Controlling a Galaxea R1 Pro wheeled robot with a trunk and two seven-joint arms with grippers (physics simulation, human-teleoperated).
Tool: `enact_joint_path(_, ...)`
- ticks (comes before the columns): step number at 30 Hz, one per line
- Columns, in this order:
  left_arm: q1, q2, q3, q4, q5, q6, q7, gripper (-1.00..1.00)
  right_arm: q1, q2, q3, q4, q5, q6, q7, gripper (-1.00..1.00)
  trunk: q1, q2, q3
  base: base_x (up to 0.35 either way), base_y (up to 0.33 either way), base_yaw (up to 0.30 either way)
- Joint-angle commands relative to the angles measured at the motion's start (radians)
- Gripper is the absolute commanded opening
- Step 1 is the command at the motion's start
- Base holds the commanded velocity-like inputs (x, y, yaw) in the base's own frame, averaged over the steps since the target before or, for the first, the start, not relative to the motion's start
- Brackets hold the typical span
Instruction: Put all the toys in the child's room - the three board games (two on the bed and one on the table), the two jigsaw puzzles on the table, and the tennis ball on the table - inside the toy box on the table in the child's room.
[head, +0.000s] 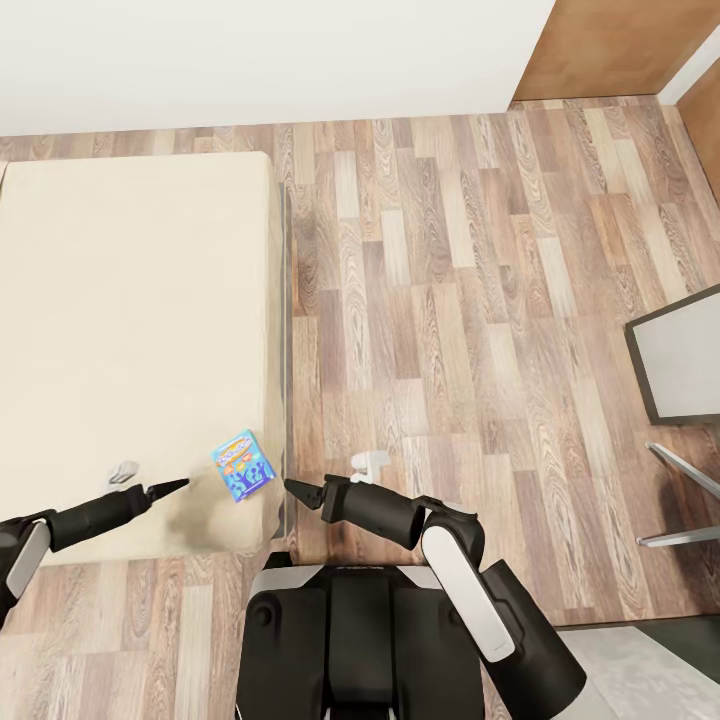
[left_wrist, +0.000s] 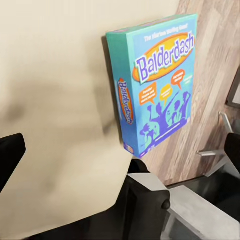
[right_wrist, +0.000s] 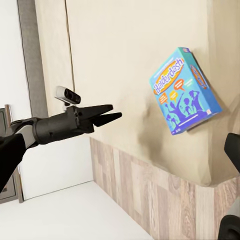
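Lying flat on the bed (head: 120, 330), a turquoise "Balderdash" board game (head: 243, 465); left gripper (head: 180, 486) open and empty.

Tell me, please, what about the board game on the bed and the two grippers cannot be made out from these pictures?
- Board game: too small to read in the head view; its underside lies hidden against the bed.
- Right gripper: its fingers overlap in the head view, so open or shut is unclear.
- Left gripper: looks partly open in the right wrist view.
- Bed: cut off by the head view's left edge.
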Motion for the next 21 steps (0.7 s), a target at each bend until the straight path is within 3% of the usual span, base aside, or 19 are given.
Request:
enact_joint_path(1, 0.0, 0.0, 0.0, 0.0, 0.004, 0.008, -0.002, 1.0, 0.0, 0.001, -0.001, 0.0, 0.001, 0.005, 0.003, 1.0, 0.001, -0.001, -0.001, 0.0, 0.0, 0.0)
enact_joint_path(21, 0.001, 0.007, 0.001, -0.007, -0.005, 0.051, -0.104, 1.0, 0.0, -0.001, -0.002, 0.0, 0.001, 0.005, 0.006, 1.0, 0.001, -0.001, 0.014, 0.0, 0.0, 0.0)
